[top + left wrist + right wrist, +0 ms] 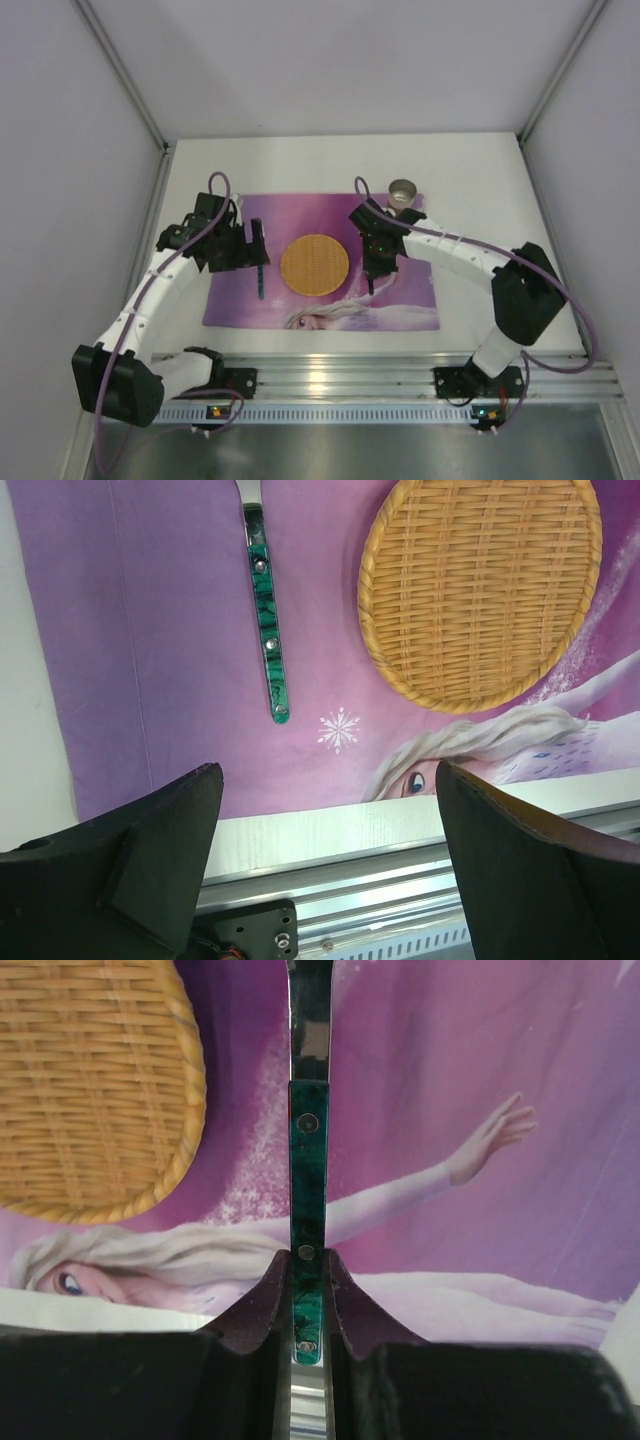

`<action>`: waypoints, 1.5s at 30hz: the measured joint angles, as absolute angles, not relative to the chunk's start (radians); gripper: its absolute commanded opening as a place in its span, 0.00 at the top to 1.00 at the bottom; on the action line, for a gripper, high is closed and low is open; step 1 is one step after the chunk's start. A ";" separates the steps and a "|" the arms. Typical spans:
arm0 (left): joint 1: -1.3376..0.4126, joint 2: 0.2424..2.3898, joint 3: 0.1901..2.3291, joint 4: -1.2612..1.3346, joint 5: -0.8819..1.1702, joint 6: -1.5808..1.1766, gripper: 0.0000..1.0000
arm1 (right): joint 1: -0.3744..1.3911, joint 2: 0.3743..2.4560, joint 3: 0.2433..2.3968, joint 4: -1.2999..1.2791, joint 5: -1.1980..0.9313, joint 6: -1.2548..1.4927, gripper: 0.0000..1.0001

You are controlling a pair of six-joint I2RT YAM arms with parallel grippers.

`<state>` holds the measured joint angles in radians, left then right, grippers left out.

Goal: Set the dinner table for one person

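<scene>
Dinner table bears a wicker plate; right gripper, clamped on green-handled cutlery, should lay it straight at plate's three o'clock. Jaws of left gripper stand apart.

Large flat matte white dinner table

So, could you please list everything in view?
dinner table: one, white, under everything.
placemat: one, purple, mid-table.
wicker plate: one, tan, middle of the placemat.
metal cup: one, silver, at the placemat's far right corner.
loose cutlery piece: one, green handle, flat on placemat, left of the plate.
held cutlery piece: one, green handle, right of the plate.
left gripper: one, black, open, over the placemat's left side.
right gripper: one, black, shut on the held cutlery piece.
</scene>
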<state>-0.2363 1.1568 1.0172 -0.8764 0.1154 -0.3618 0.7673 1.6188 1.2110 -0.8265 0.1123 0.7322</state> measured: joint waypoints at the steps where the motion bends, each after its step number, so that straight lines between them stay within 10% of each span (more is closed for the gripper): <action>1: -0.236 1.148 1.015 -0.879 0.115 -0.361 0.08 | 0.767 1.649 1.211 -0.814 0.110 0.735 1.00; 9: -0.236 1.089 0.992 -0.915 0.107 -0.361 0.08 | 0.764 1.803 1.204 -0.732 0.099 0.745 1.00; 19: -0.236 1.050 0.973 -0.917 0.104 -0.361 0.07 | 0.764 1.776 1.165 -0.702 0.091 0.767 0.70; 37: -0.236 0.999 0.996 -0.887 -0.062 -0.377 0.03 | 0.906 0.944 1.037 -0.722 0.190 0.682 0.48; 45: -0.234 0.863 0.759 -0.365 -0.402 -0.184 0.01 | 0.910 0.780 0.821 -0.656 0.164 0.583 0.36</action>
<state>-0.2340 0.8627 0.7593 -0.3653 -0.4023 -0.1837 0.9096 0.7799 0.8211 -0.6556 0.1642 0.5827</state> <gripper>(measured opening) 0.985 0.574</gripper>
